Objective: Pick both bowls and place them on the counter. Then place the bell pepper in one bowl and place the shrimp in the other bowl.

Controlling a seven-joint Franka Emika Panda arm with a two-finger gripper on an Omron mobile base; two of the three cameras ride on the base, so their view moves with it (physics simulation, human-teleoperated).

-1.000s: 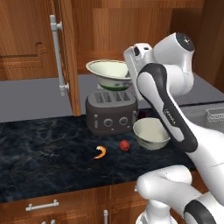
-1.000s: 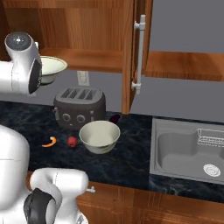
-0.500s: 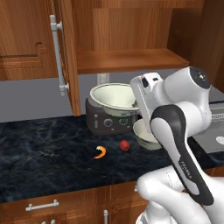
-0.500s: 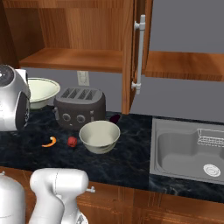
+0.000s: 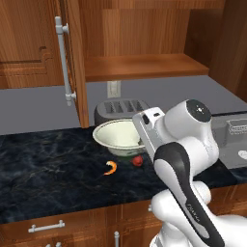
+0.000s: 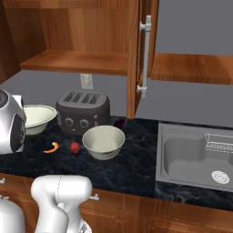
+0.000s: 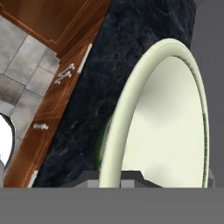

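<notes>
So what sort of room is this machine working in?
A kitchen, computer-rendered by the look of it: a toaster sits on a black marble counter, with a steel sink beside it and open wooden wall cupboards above.

We see the wide shallow bowl [image 5: 119,137], cream with a flared rim, held level above the black marble counter [image 5: 48,169], in front of the toaster. At its 5 o'clock lies the red bell pepper [image 5: 138,160], and at 7 o'clock the orange shrimp [image 5: 111,168], both on the counter. The deeper bowl [image 6: 103,141] stands upright right of the pepper.
</notes>
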